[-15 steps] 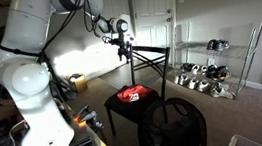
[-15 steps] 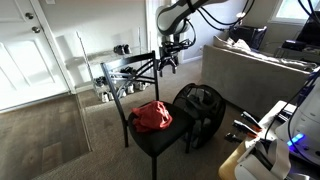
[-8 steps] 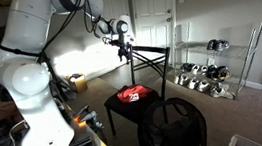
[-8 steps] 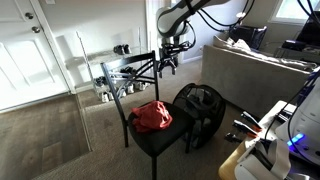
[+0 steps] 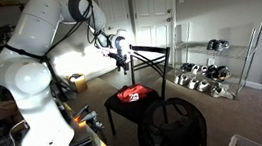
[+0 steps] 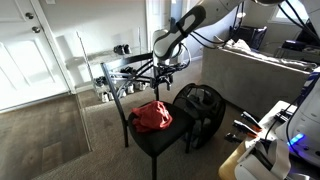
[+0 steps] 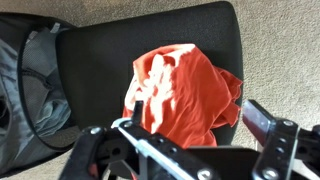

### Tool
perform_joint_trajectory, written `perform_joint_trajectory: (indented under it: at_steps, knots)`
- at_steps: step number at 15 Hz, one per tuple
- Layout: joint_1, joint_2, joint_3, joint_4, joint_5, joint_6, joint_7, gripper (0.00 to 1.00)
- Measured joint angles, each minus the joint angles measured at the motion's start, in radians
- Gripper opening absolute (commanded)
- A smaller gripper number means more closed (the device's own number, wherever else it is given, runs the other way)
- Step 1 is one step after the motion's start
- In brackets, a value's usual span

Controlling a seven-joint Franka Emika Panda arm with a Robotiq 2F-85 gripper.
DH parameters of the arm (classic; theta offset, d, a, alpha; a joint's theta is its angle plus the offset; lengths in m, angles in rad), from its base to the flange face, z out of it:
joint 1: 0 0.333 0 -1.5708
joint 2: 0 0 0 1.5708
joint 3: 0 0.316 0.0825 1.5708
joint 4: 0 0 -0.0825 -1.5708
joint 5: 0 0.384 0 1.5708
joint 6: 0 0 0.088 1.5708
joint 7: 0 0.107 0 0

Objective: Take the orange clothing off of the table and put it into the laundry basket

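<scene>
The orange clothing [image 5: 133, 93] lies crumpled on the seat of a black chair [image 5: 124, 110]; it shows in both exterior views [image 6: 152, 116] and in the wrist view [image 7: 185, 90]. My gripper [image 5: 120, 54] [image 6: 167, 64] hangs open and empty in the air well above the cloth. In the wrist view the open fingers [image 7: 198, 114] frame the cloth from above. The laundry basket [image 5: 173, 126] [image 6: 203, 104] is black mesh, stands on the carpet right beside the chair, and shows at the left edge of the wrist view [image 7: 30, 85].
A wire shoe rack [image 5: 209, 71] stands by the wall behind the chair. A grey sofa [image 6: 262, 70] sits beyond the basket. White doors [image 5: 153, 20] and carpet surround the chair. A workbench with cables [image 6: 270, 140] is in the near corner.
The arm has changed pose and the gripper has shifted lower, but is still well above the cloth. The orange clothing and basket have not moved.
</scene>
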Motion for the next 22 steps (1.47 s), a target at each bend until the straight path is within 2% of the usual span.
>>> perform_joint_trajectory:
  at_steps: [8,12,18,22]
  knots:
    - [0.004,0.161,-0.002,0.162,0.043,0.024,-0.001,1.0]
    - [-0.005,0.245,-0.014,0.264,0.043,0.072,-0.002,1.0]
    - [-0.008,0.393,-0.047,0.446,0.042,0.062,-0.002,1.0]
    - [-0.007,0.432,-0.047,0.499,0.042,0.049,-0.002,1.0]
